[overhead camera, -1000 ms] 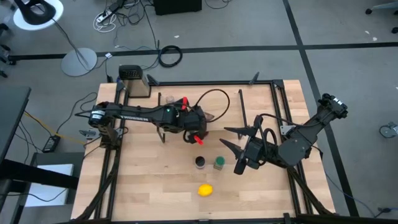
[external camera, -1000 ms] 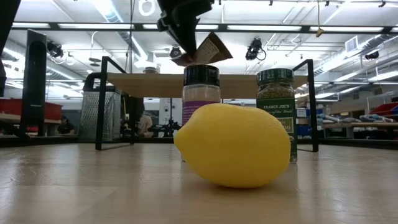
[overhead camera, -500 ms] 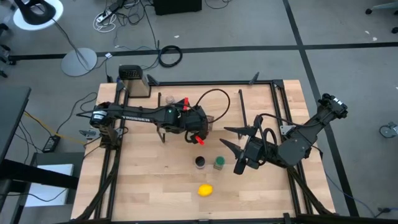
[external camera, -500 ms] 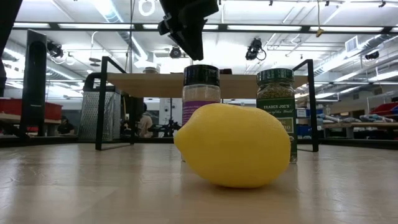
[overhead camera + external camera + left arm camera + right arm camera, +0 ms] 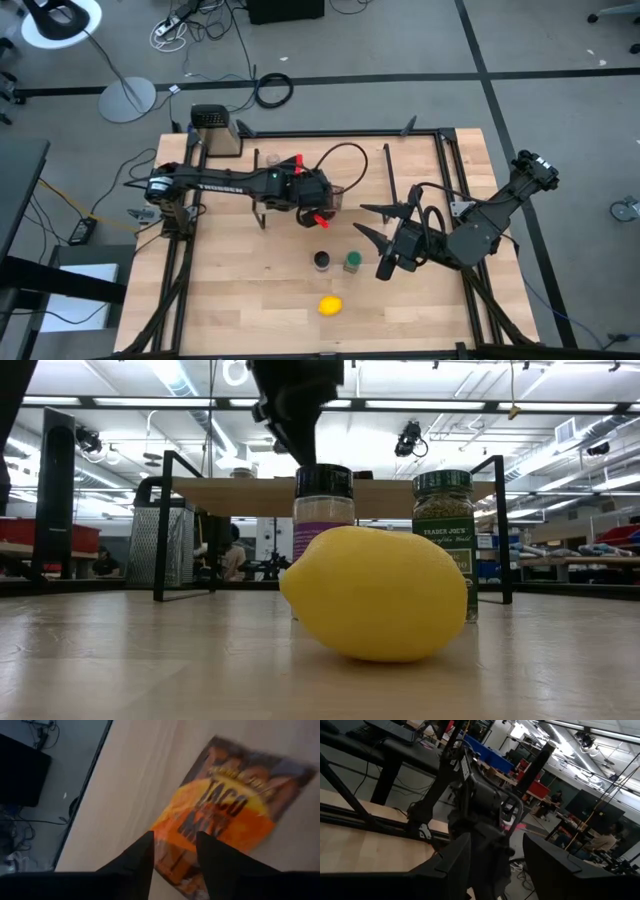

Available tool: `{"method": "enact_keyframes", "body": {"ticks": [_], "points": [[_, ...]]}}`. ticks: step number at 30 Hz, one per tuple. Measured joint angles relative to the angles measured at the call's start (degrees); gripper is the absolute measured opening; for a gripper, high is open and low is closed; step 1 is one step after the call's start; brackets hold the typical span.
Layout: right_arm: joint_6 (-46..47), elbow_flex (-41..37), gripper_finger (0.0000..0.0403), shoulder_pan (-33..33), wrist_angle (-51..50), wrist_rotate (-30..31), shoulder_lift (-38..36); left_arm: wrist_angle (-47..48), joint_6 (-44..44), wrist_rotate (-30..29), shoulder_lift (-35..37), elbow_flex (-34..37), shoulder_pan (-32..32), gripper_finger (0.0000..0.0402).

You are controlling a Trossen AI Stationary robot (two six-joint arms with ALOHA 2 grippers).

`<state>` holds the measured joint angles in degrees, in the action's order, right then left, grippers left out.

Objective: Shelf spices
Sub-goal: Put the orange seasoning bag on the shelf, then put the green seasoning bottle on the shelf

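The shelf [image 5: 400,498] stands at mid table, a light board on black legs. The flat orange packet [image 5: 227,815] lies face up on its top board. My left gripper [image 5: 175,855] hovers open just above the packet's near end without touching it; in the low view it is above the board [image 5: 295,410]. A purple jar with a black lid [image 5: 321,261] and a green jar [image 5: 352,262] stand upright on the table in front of the shelf. My right gripper [image 5: 385,262] waits open to the right of the green jar.
A yellow lemon [image 5: 330,305] lies near the table's front edge, close before the low camera [image 5: 375,592]. A metal grater [image 5: 213,130] stands at the far left corner. A small pale jar [image 5: 272,158] sits toward the shelf's far left.
My left gripper has opened and let go of the orange packet. The packet, held tilted above the shelf a second ago, has dropped flat onto the top board. The gripper has come down slightly.
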<state>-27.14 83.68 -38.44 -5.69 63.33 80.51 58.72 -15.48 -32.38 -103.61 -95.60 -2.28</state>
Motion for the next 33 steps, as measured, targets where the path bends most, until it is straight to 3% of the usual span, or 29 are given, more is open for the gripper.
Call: {"method": "enact_keyframes", "body": {"ticks": [8,13,20,33], "points": [[0.0,0.0,0.0179,0.0,0.0,0.0,0.0,-1.3,0.1,-0.2,0.1,4.2,0.1,0.0075],[0.0,0.0,0.0179,0.0,0.0,0.0,0.0,-1.0,-1.4,0.5,0.0,3.3,-0.2,0.0047],[0.0,0.0,0.0179,0.2,0.0,0.0,0.0,-2.4,-1.6,0.8,0.0,-1.2,-2.4,0.0043],[0.0,0.0,0.0179,0.4,0.0,0.0,0.0,-3.3,-1.0,0.8,0.6,-1.5,-3.0,0.004]]}}
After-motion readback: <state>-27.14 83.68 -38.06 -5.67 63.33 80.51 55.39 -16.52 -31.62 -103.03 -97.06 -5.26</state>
